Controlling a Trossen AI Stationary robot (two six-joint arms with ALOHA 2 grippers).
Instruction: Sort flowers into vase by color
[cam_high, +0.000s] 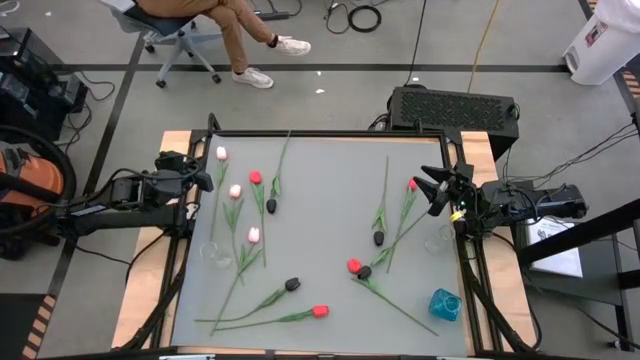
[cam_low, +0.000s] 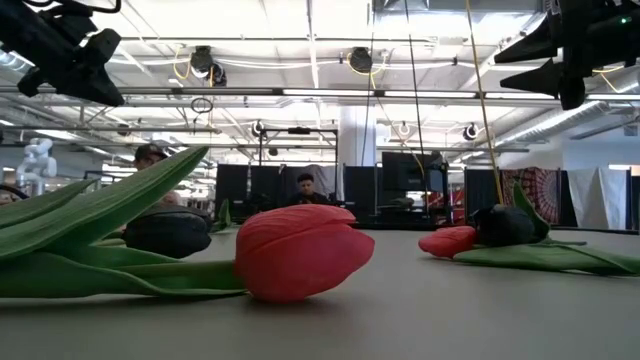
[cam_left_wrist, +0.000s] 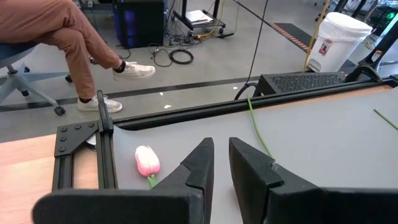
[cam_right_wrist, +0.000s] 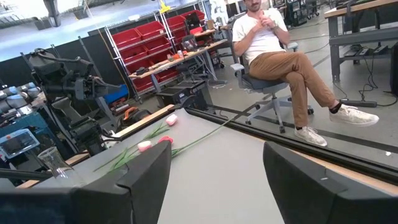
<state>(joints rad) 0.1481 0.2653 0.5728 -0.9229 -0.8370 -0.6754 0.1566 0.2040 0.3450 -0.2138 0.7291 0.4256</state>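
Flowers (cam_high: 262, 225) scattered flat across the counter (cam_high: 320, 160), red, pink and black heads. Left claw (cam_high: 205, 172) over the left edge, nearly closed, holding nothing. Right claw (cam_high: 428, 188) over the right edge, wide open, empty.

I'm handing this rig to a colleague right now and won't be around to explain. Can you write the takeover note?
Left gripper: raised at the table's left edge, fingers close together with a narrow gap, holding nothing.
Right gripper: raised at the right edge, open and empty.
Artificial tulips with long green stems: all lying on the grey table. Left side: pink heads, a red one, a black one. Right side: red and black. Front: red and black.
Containers: clear glass cups at left and right, blue cup at front right.
Done: no tulip stands in a container.
Left: the whole sort.
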